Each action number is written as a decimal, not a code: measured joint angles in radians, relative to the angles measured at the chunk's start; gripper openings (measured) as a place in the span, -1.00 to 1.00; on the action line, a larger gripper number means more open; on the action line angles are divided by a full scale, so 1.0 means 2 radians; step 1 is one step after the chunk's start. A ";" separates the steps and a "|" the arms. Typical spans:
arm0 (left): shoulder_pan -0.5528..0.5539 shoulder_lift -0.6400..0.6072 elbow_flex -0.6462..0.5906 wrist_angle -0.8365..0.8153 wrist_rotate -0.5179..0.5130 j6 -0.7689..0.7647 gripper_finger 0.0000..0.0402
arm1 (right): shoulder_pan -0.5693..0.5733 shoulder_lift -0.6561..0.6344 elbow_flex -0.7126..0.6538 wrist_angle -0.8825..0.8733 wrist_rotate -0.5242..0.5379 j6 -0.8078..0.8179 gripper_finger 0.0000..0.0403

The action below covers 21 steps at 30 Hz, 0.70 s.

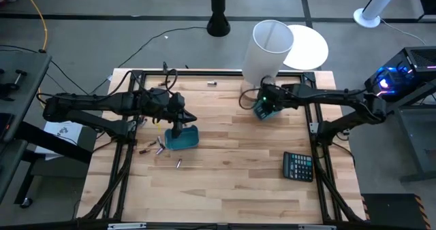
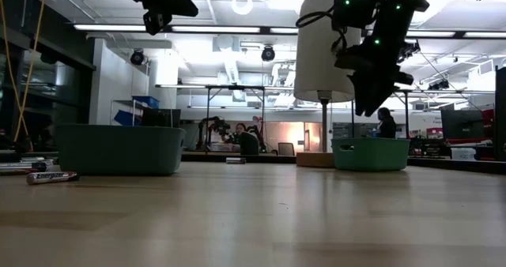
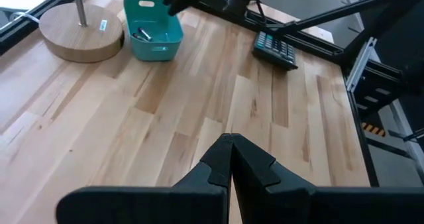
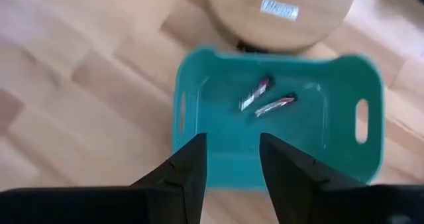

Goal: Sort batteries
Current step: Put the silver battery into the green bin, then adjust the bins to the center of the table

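1. The sort is under way but far from finished — the far teal bin [image 4: 278, 118], beside the round wooden lamp base [image 3: 81, 32], holds two batteries [image 4: 266, 99] lying loose on its floor.

2. The right gripper [image 4: 232, 154] hangs directly over that bin. Its jaws stand parted with nothing between them, so it looks to have just let one go into the bin.

3. The left gripper [image 3: 230, 159] hovers above the counter [image 1: 231, 155] near the second teal bin [image 1: 182, 138]; its jaws are pressed fully together and grip nothing that shows.

4. Still to be sorted: a small scatter of loose batteries [image 1: 158, 148] lying on the counter just beside the second bin, one more [image 1: 179, 163] a little apart towards the near edge, and a stray one [image 1: 212, 84] well off by the far edge. The low view shows one on its side [image 2: 52, 177] on the wood.

5. What the second bin holds cannot be told — the left arm covers much of it from above.

6. The black calculator [image 1: 298, 166] sits well apart, no part of the job.
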 joint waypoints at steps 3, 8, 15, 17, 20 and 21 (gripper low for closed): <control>0.000 0.001 0.000 0.000 -0.001 0.000 -1.00 | 0.017 0.001 0.000 -0.029 0.008 0.010 -0.38; 0.000 0.001 0.000 0.000 -0.013 0.008 -1.00 | 0.006 0.001 -0.025 -0.009 0.022 0.052 -0.83; 0.000 0.001 0.000 0.000 -0.013 0.006 -1.00 | -0.007 0.001 -0.109 0.111 0.004 0.117 -0.99; 0.000 0.001 0.000 0.000 -0.014 0.006 -1.00 | -0.006 0.001 -0.120 0.135 0.005 0.132 -0.98; 0.000 0.001 0.000 0.000 -0.016 0.006 -1.00 | -0.006 0.001 -0.134 0.153 0.006 0.141 -1.00; 0.000 0.001 0.000 0.000 -0.019 0.006 -1.00 | -0.006 0.001 -0.139 0.163 0.005 0.143 -1.00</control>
